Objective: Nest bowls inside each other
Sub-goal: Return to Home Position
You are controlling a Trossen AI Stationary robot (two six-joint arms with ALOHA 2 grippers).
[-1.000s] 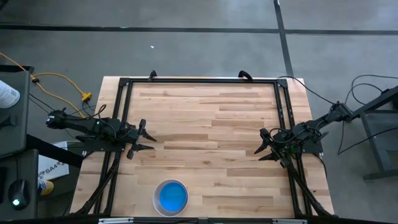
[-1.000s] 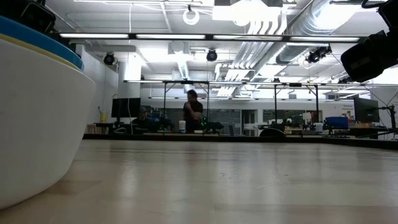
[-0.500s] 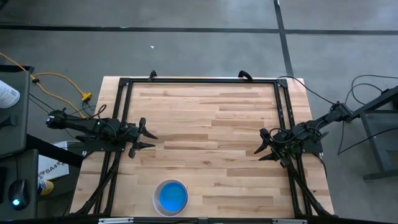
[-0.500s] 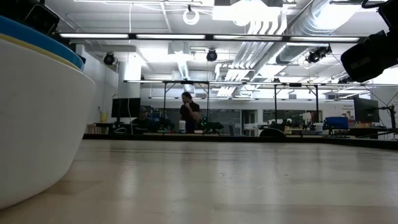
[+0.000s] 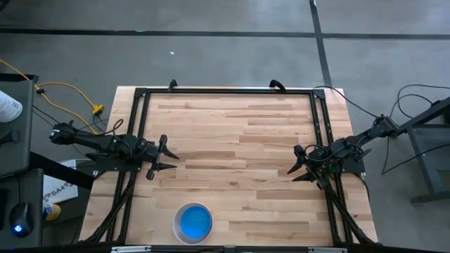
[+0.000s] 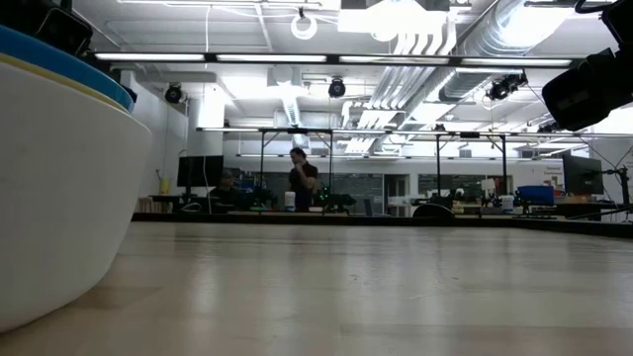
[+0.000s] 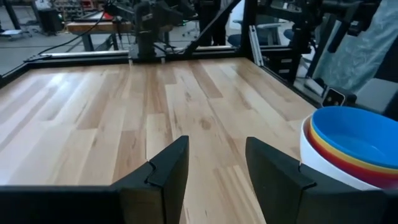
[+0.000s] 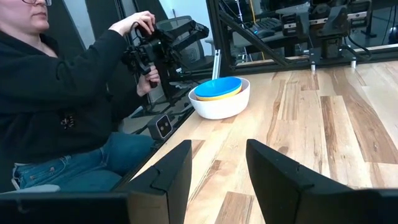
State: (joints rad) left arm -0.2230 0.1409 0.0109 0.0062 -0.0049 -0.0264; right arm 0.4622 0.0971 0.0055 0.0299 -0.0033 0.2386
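Fingers [image 7: 166,177] of the left gripper [image 5: 169,156] are partly open with nothing between them. Same for the right gripper [image 5: 295,163]: its fingers [image 8: 169,175] are partly open and empty. In the high view the left gripper is at mid-left of the frame over the table [image 5: 232,133] edge and the right gripper is at mid-right. Both point toward the centre, well apart from each other.

The stack of bowls [image 5: 193,223] sits at lower centre-left of the high view, near the table's bottom edge and apart from both grippers. The white bowl [image 5: 176,228] is outermost, with the blue bowl [image 5: 195,222] on top inside it. A yellow rim [image 8: 217,95] shows under the blue, and a red rim [image 7: 348,169] band shows just above the white wall.

In the low view the white wall fills the far left of the frame. One person stands far off at centre, and another sits just to the left. In the right wrist view a person [image 8: 56,93] sits just beside the table near the stack, hand [image 8: 140,22] on a dark device [image 8: 165,46].
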